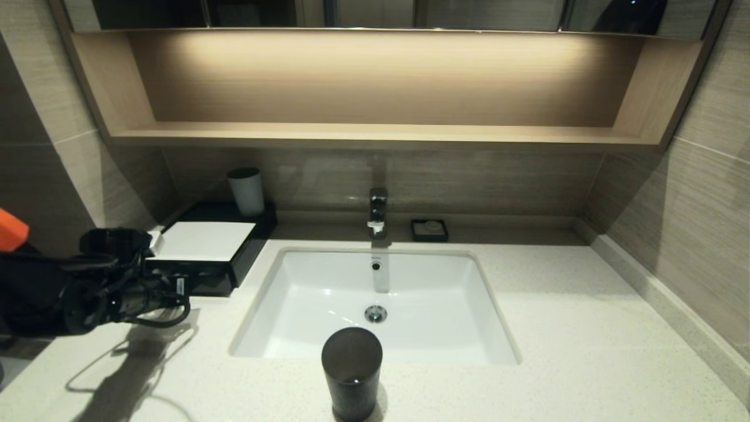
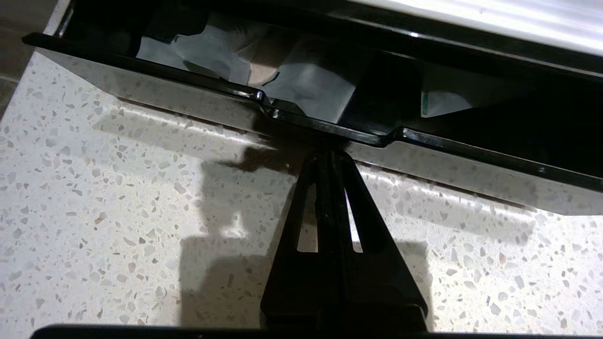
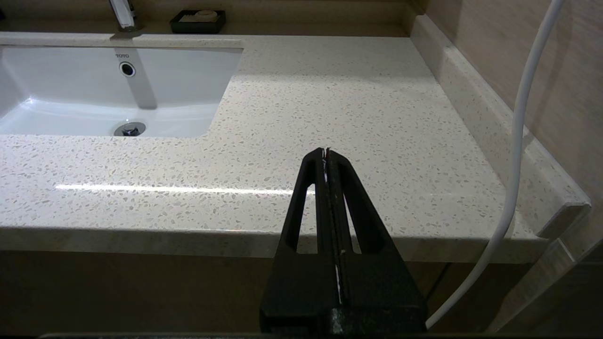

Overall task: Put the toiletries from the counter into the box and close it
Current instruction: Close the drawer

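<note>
The flat black box (image 1: 234,258) with a white sheet top (image 1: 202,240) stands at the back left of the speckled counter (image 1: 586,328). Its front drawer (image 2: 141,84) is a little open, and pale wrapped packets (image 2: 311,89) and a sachet with green print (image 2: 440,102) lie inside. My left gripper (image 2: 330,153) is shut and empty, its tips against the drawer front just below the notch pull (image 2: 330,129). In the head view the left arm (image 1: 99,287) hides the drawer front. My right gripper (image 3: 325,151) is shut and empty, held off the counter's front right edge.
A white basin (image 1: 328,299) with a tap (image 1: 378,211) is sunk mid-counter. A dark cup (image 1: 351,372) stands at the front edge, a grey cup (image 1: 246,190) on the box's back. A small black soap dish (image 1: 429,230) sits behind the basin. A white cable (image 3: 518,141) hangs right.
</note>
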Robot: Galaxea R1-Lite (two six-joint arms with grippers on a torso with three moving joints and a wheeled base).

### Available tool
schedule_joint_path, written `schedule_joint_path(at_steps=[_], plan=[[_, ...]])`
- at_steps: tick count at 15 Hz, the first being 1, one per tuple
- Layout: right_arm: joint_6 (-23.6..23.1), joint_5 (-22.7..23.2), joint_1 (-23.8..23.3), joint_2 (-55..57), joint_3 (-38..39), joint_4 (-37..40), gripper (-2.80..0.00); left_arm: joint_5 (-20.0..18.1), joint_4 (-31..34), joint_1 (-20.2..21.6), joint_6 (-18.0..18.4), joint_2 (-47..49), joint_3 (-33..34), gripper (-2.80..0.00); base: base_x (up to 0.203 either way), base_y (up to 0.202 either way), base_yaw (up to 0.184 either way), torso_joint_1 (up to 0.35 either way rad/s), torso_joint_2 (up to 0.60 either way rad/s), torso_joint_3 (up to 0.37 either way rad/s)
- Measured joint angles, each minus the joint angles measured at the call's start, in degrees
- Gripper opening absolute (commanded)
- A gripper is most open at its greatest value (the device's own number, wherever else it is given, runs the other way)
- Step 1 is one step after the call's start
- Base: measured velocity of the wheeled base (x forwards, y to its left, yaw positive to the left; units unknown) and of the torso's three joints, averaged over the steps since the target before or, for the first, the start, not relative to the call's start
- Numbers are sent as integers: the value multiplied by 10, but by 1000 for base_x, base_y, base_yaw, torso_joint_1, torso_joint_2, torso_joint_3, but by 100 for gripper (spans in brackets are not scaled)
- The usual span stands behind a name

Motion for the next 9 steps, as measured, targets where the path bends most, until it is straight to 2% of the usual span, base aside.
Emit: schedule_joint_path(at_steps=[9], plan=[[0, 0, 0, 0, 0, 0, -280, 0, -2, 0, 0, 11, -26, -280, 0, 0, 0, 0, 0, 0]])
